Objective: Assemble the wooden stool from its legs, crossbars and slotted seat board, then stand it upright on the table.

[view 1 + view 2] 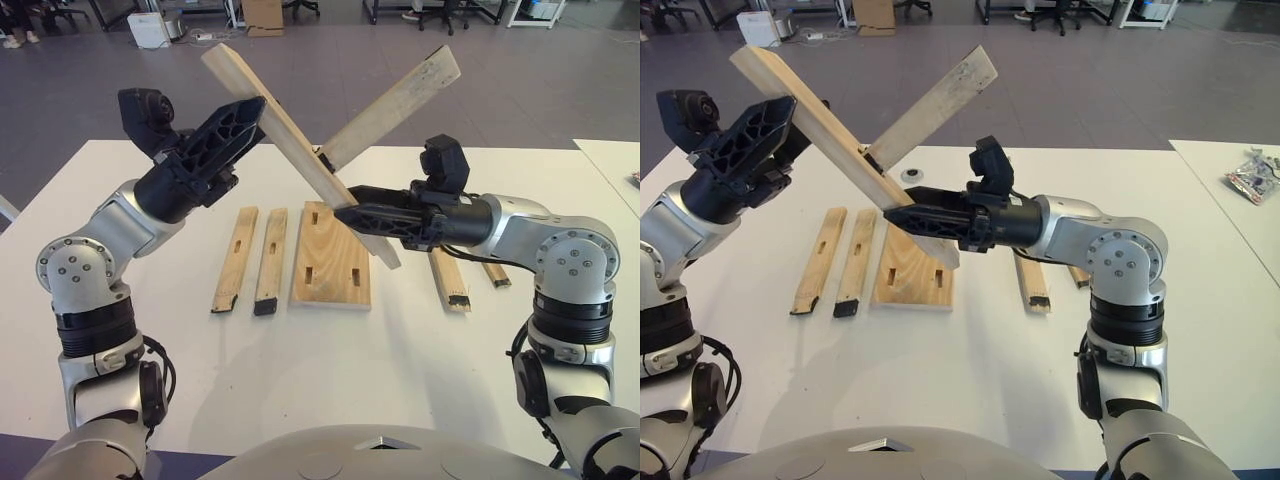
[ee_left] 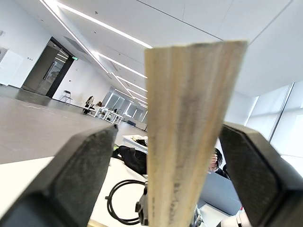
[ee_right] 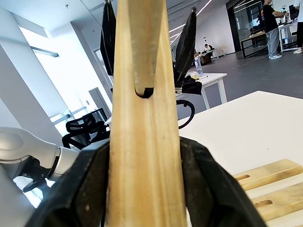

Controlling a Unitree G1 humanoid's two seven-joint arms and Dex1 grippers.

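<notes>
Two long wooden legs form a T held above the table. One leg (image 1: 290,140) slopes from the upper left down toward the right. The other leg (image 1: 400,100) sits in its slot at the joint and rises to the upper right. My left gripper (image 1: 248,112) is shut on the sloping leg's upper part, seen as a plank (image 2: 189,142) between its fingers (image 2: 85,179). My right gripper (image 1: 345,212) is shut on the same leg's lower part (image 3: 142,151). The slotted seat board (image 1: 325,270) lies flat on the table below.
Two slotted wooden pieces (image 1: 235,258) (image 1: 270,260) lie left of the seat board. Two more pieces (image 1: 450,282) (image 1: 495,273) lie under my right arm. The white table (image 1: 300,370) has free room toward its front edge. A small packet (image 1: 1250,175) sits on the neighbouring table.
</notes>
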